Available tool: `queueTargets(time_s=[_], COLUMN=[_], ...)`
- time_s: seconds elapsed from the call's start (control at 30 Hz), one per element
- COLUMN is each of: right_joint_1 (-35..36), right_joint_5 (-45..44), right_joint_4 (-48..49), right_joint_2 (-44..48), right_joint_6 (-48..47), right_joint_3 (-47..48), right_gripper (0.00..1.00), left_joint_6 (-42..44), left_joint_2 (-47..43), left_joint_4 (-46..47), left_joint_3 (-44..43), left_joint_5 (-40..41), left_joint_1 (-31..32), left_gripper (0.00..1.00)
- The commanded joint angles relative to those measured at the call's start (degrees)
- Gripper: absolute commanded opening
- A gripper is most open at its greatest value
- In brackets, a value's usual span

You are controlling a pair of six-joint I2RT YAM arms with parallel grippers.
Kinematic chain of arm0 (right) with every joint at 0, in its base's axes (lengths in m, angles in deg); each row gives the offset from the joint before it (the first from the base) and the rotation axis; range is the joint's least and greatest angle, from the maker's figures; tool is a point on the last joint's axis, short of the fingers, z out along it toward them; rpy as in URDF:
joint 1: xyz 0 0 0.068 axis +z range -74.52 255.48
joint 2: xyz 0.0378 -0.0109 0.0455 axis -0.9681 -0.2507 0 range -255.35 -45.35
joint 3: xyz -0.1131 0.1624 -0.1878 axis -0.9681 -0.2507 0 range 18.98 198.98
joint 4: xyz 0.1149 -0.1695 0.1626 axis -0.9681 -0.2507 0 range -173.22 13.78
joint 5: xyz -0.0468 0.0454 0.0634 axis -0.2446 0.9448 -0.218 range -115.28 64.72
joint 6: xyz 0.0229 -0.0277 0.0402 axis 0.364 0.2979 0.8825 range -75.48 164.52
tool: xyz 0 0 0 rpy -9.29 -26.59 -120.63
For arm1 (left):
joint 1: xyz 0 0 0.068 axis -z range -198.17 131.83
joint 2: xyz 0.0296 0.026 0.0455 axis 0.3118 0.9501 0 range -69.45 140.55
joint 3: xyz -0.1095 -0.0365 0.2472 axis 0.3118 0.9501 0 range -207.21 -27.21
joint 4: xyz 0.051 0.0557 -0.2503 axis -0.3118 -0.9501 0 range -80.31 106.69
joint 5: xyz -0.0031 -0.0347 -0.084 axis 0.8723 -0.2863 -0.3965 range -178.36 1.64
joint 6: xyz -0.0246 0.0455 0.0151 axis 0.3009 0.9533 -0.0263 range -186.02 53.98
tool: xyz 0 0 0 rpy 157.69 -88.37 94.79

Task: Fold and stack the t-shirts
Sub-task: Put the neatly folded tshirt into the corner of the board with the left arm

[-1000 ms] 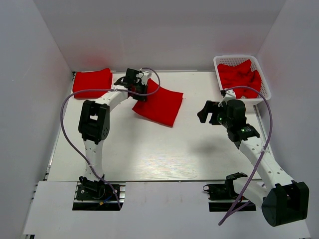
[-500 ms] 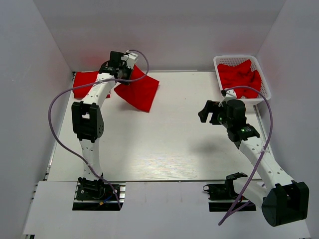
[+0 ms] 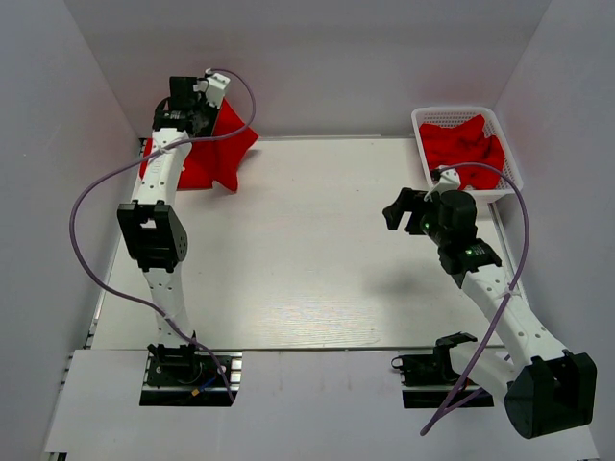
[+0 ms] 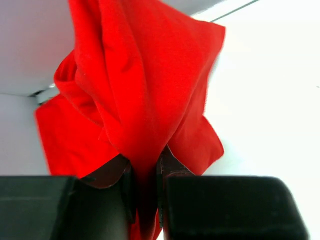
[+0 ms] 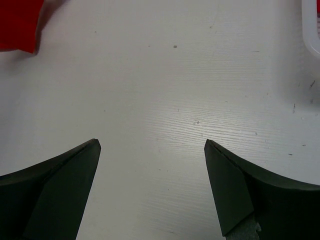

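My left gripper [image 3: 192, 113] is shut on a folded red t-shirt [image 3: 226, 144] and holds it up at the back left corner, hanging over another folded red t-shirt [image 3: 152, 165] that lies on the table. In the left wrist view the held shirt [image 4: 145, 90] drapes down from between my fingers [image 4: 172, 167], with the lying shirt [image 4: 65, 140] beneath. My right gripper [image 3: 394, 213] is open and empty above the right middle of the table; in the right wrist view its fingers [image 5: 75, 175] stand wide apart over bare table. More red t-shirts [image 3: 463, 146] lie crumpled in the basket.
A white lattice basket [image 3: 509, 178] stands at the back right corner. White walls close in the table at the back and both sides. A corner of red cloth [image 5: 17, 25] shows at the upper left of the right wrist view.
My left gripper has carried the folded shirt from the back middle of the table leftward and up, to above the shirt in the back left corner. The right arm has barely moved.
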Motion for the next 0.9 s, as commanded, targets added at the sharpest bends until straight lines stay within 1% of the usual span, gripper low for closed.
queueTargets(time_s=[0.0,0.17,0.23,0.37,0.7,0.87], right_joint_1=[-0.1,-0.2,-0.1,0.0,0.1,0.1], right_joint_5=[0.5,-0.1,0.3,0.5,1.8,3.3], right_joint_4=[6.2,9.3,10.1,11.1,12.5,12.9], right_joint_2=[1.0,1.1,0.9,0.3,-3.3,-6.7], right_joint_6=[0.2,0.7,0.8,2.2,3.6,4.0], right_joint_3=[-0.1,-0.1,0.1,-0.1,0.3,2.0], right_gripper=[0.9,0.9,0.9,0.9,0.9,0.9], left_joint_6=[1.7,2.2,2.2,2.2,0.8,-0.6], left_joint_2=[-3.0,-2.4,-3.0,-3.6,-3.6,0.4], left_joint_4=[0.7,0.7,2.2,2.2,5.0,6.2], left_joint_3=[-5.0,-8.3,-8.3,-8.3,-5.1,-5.1], left_joint_5=[-1.2,-0.6,-0.6,-1.3,-2.1,-2.1], left_joint_1=[-0.9,-2.7,-3.2,-4.5,-8.9,-10.9], left_gripper=[0.0,0.0,0.0,0.0,0.0,0.0])
